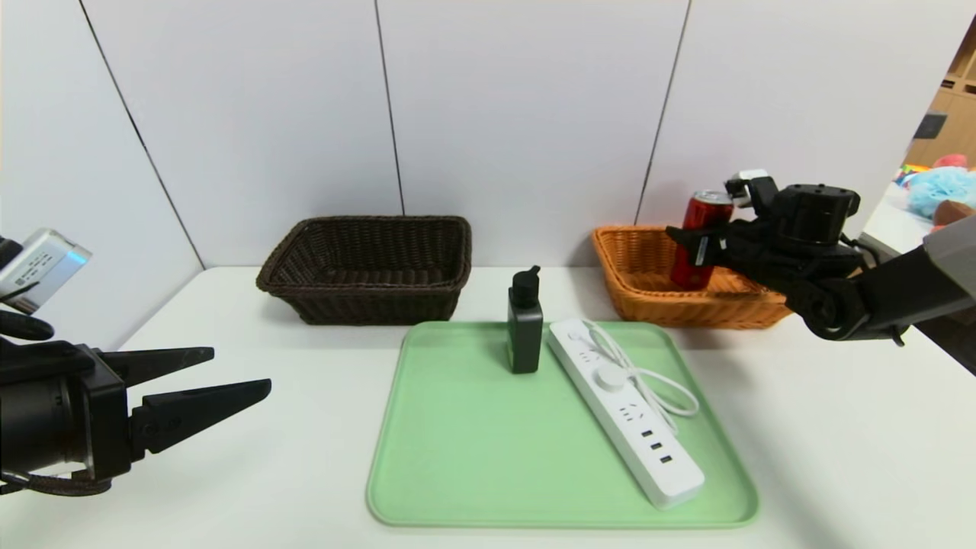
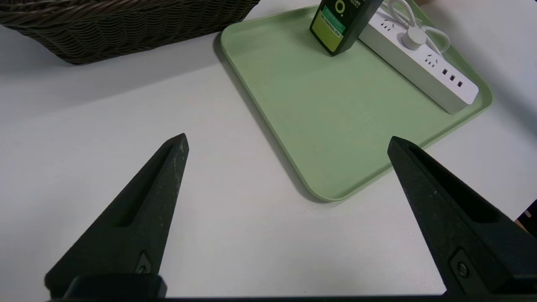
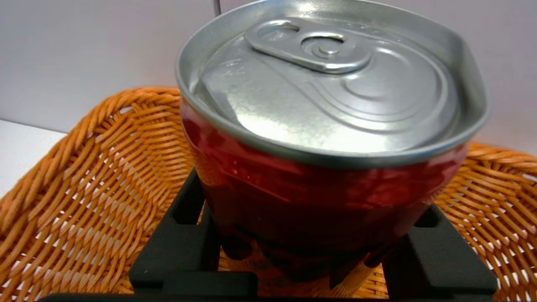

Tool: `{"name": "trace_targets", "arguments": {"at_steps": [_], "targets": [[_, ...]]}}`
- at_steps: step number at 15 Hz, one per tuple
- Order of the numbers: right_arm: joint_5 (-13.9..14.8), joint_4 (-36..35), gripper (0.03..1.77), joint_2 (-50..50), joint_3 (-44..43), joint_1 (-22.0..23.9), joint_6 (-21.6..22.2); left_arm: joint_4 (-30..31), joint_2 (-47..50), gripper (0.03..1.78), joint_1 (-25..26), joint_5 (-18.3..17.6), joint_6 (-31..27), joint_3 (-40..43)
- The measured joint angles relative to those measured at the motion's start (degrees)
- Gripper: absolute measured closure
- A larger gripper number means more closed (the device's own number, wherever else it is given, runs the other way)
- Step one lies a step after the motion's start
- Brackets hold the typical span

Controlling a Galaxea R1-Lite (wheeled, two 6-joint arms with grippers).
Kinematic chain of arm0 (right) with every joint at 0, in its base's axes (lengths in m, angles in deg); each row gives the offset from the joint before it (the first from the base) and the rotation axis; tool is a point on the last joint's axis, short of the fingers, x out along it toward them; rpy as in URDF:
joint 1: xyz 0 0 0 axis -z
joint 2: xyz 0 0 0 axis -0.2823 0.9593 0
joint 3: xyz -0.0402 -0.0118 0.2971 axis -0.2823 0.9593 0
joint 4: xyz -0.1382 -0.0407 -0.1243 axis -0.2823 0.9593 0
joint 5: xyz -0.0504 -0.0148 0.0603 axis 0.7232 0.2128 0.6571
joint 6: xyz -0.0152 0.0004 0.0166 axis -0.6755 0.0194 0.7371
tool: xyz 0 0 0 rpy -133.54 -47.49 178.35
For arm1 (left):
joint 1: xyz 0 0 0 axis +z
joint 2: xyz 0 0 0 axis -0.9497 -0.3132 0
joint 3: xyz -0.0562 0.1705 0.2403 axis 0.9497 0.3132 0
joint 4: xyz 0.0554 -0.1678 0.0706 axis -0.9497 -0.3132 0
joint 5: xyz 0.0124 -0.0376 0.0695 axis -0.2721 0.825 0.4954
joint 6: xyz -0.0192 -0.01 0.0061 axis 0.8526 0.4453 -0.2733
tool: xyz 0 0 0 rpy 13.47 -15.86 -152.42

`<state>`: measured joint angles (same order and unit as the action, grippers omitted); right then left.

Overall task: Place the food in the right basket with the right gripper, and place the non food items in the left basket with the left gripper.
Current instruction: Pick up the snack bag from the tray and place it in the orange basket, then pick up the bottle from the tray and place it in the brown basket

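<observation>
My right gripper (image 1: 698, 248) (image 3: 306, 243) is shut on the food, a red can (image 1: 698, 240) (image 3: 319, 188) with a silver top. It holds the can upright, with the can's lower end down inside the orange-tan right basket (image 1: 648, 290) (image 3: 84, 176). Whether the can touches the basket floor is hidden. The dark pump bottle (image 1: 525, 320) (image 2: 340, 21) stands on the green tray (image 1: 488, 457) (image 2: 335, 126) beside the white power strip (image 1: 625, 412) (image 2: 419, 67) with its coiled cord. My left gripper (image 1: 242, 370) (image 2: 287, 140) hangs open and empty over the table, left of the tray. The dark brown left basket (image 1: 366, 297) (image 2: 126, 25) holds nothing.
Both baskets stand at the back of the white table (image 1: 839, 457), against grey wall panels (image 1: 534, 114). The tray lies between them, nearer the front. Bare tabletop lies on both sides of the tray. Shelves and soft toys (image 1: 942, 187) show beyond the table at the far right.
</observation>
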<state>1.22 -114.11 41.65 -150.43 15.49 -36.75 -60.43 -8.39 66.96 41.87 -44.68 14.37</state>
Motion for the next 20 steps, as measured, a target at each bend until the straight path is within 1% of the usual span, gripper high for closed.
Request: {"name": "trace_targets", "arguments": {"at_steps": [5, 8, 11, 15, 20], "targets": [[0.1, 0.0, 0.81, 0.9, -0.1, 0.1, 0.0, 0.0, 0.0, 0.12, 0.0, 0.0, 0.0, 0.0], [0.0, -0.2, 0.58, 1.1, 0.0, 0.3, -0.1, 0.0, 0.1, 0.12, 0.0, 0.0, 0.0, 0.1], [-0.1, 0.0, 0.42, 1.0, 0.1, 0.4, 0.0, 0.0, 0.1, 0.12, 0.1, 0.0, -0.1, 0.1], [-0.2, 1.6, 0.29, -1.7, 0.2, 0.3, 0.3, 0.0, 0.1, 0.12, 0.0, 0.0, -0.1, 0.0], [-0.2, 6.0, 0.19, -7.6, 1.0, 1.6, 0.3, 0.0, 0.1, 0.12, 0.0, 0.0, -0.2, -0.1]]}}
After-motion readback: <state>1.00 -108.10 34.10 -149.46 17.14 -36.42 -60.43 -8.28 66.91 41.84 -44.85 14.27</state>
